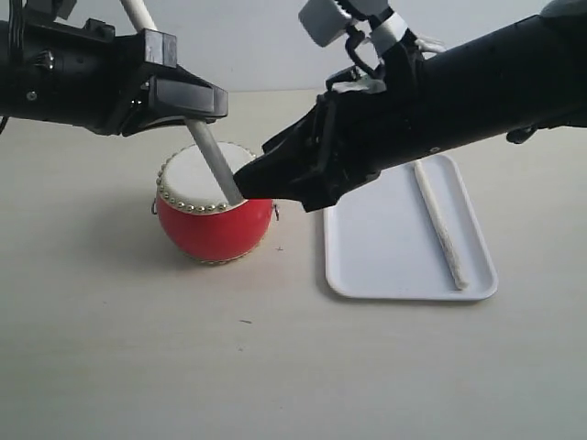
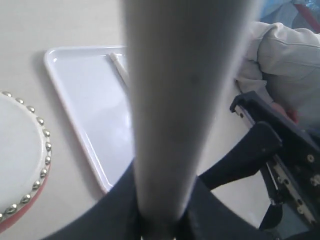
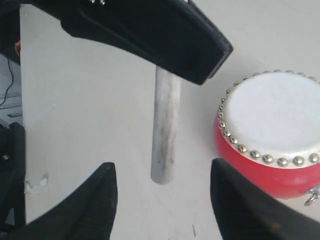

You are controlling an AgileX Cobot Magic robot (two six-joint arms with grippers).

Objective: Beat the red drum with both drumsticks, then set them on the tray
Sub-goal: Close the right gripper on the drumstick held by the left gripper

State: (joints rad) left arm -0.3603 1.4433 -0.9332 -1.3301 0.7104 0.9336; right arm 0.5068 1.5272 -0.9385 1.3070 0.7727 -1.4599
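Note:
The red drum (image 1: 213, 225) with its cream skin stands left of centre. My left gripper (image 1: 194, 103) is above it, shut on a drumstick (image 1: 216, 163) that slants down over the skin. In the left wrist view this drumstick (image 2: 175, 100) fills the middle, clamped in the left gripper (image 2: 162, 217). My right gripper (image 1: 246, 183) reaches across to the drum's right side. It is open, and in the right wrist view the stick's lower end (image 3: 165, 145) hangs beyond the right gripper (image 3: 162, 200), untouched by either finger, beside the drum (image 3: 270, 125). The second drumstick (image 1: 440, 225) lies on the white tray (image 1: 376, 247).
The tray lies right of the drum with a narrow strip of table between them. The right arm's black body (image 1: 440, 101) stretches over the tray's back left corner. A person's pale sleeve (image 2: 285, 55) shows beyond the table in the left wrist view.

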